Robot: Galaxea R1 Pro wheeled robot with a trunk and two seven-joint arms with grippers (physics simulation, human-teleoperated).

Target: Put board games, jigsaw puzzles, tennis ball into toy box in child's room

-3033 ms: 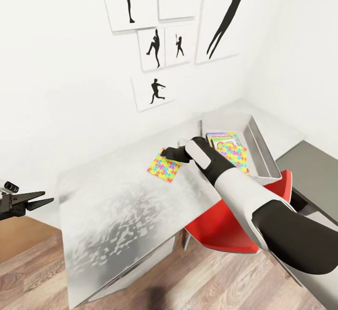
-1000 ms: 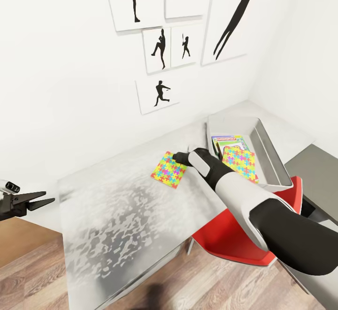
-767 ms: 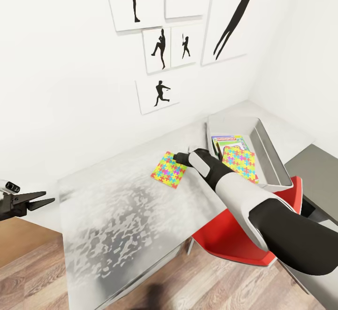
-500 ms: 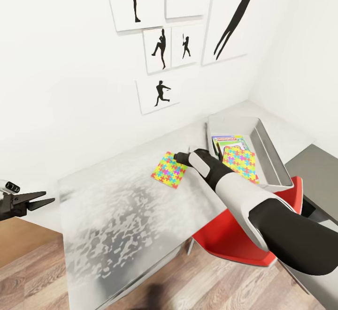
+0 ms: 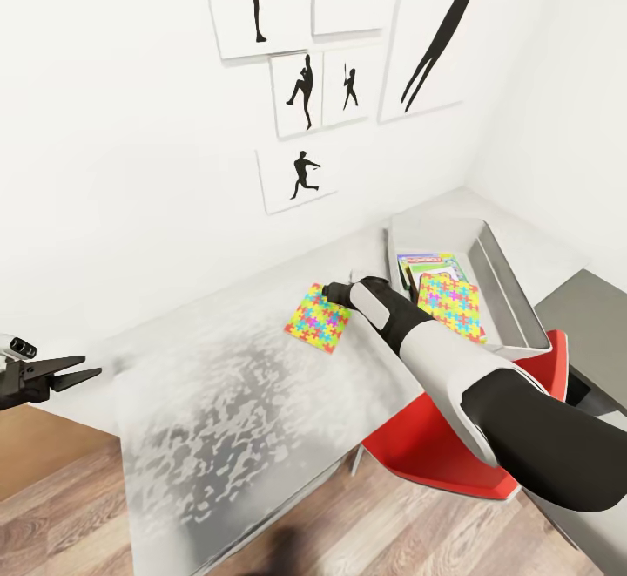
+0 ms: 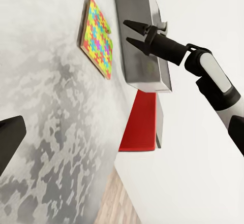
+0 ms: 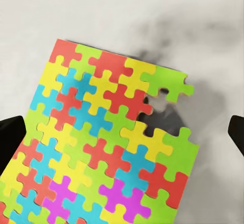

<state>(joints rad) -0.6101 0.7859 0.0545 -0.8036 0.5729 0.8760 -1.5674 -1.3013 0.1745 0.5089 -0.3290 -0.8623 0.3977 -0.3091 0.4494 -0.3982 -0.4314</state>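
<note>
A thin flat square jigsaw puzzle (image 5: 318, 328) of interlocking yellow, red, blue, green and pink pieces is seen lying flat on the long pale grey-white mottled table (image 5: 226, 402), just beside the near-left end of the light grey rectangular toy box (image 5: 509, 297). In the right wrist view the same puzzle (image 7: 101, 148) is seen from above, with a gap of missing pieces at one edge. The black two-fingered right gripper (image 5: 329, 290) is held over the puzzle's edge nearest the toy box; in the left wrist view (image 6: 133, 34) its tapered fingers are seen parted, with nothing between them, and clear of the puzzle (image 6: 99, 36). In the right wrist view two dark fingertips (image 7: 11, 137) are seen at opposite edges of the picture, set wide apart over the puzzle.

Inside the toy box a second jigsaw puzzle square (image 5: 450, 304) is seen lying on top of a green-and-white printed board game box (image 5: 427, 264); further boxes beneath cannot be told apart.

The left gripper (image 5: 83, 376) is held off the table's left end, well apart from the puzzle, with its black fingers wide apart and empty. A red chair (image 5: 453, 463) is seen tucked under the table below the toy box. Black silhouette athlete pictures (image 5: 300, 88) are hung on the white wall behind.
</note>
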